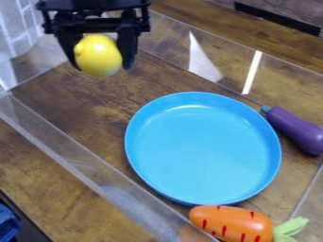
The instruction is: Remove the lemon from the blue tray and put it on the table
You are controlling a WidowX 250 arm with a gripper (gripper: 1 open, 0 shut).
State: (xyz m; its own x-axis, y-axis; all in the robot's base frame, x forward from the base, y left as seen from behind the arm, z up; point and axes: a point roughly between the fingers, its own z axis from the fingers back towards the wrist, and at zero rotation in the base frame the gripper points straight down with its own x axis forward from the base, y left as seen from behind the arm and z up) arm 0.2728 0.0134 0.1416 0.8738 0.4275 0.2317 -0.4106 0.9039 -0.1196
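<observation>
Currently the gripper (97,52) pinches the lemon (98,55) between its fingers, holding it in the air above the table (63,128). It hangs up and left of the blue tray (203,146), well apart from it.

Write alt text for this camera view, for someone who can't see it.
A black robot gripper holds a yellow lemon in the air over the wooden table, up-left of an empty blue tray. A purple eggplant and an orange carrot lie beside the tray.

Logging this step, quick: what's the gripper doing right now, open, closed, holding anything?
Gripper: closed on the lemon, held in the air off the blue tray.
</observation>
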